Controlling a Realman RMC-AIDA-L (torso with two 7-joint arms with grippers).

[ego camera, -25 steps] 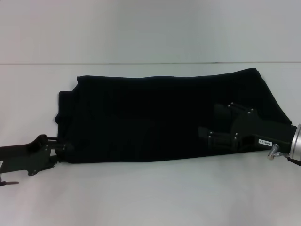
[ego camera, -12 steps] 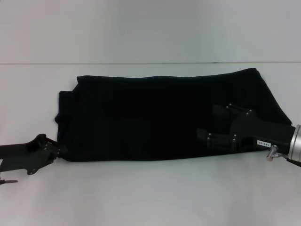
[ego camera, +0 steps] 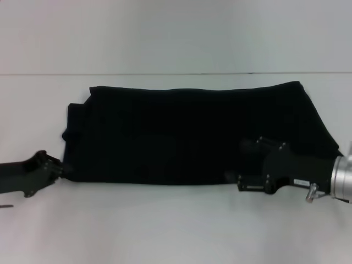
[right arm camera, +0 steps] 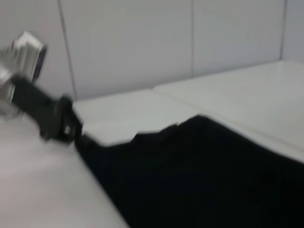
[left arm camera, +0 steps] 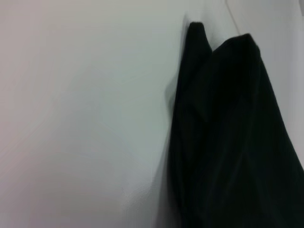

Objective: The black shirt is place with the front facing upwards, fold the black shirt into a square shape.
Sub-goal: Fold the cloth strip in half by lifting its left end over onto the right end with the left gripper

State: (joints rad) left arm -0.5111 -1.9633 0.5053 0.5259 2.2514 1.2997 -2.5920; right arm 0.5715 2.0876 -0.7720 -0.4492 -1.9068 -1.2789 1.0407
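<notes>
The black shirt (ego camera: 181,132) lies flat on the white table as a long band running left to right, with no letters showing. My left gripper (ego camera: 61,169) is at the shirt's near left corner and touches the cloth. The right wrist view shows that same left gripper (right arm camera: 71,128) against the corner of the shirt (right arm camera: 199,180). My right gripper (ego camera: 240,163) stands open at the shirt's near edge toward the right, one finger over the cloth and the other at the hem. In the left wrist view, the shirt (left arm camera: 237,142) is seen beside bare table.
The white table (ego camera: 176,231) stretches in front of the shirt and behind it up to a seam line (ego camera: 176,73). A pale panelled wall (right arm camera: 190,38) stands beyond the table's far edge.
Both grippers have moved only a little. The right one slid from over the cloth to the near hem, the left one shifted left, and the shirt's near edge sits slightly farther back.
</notes>
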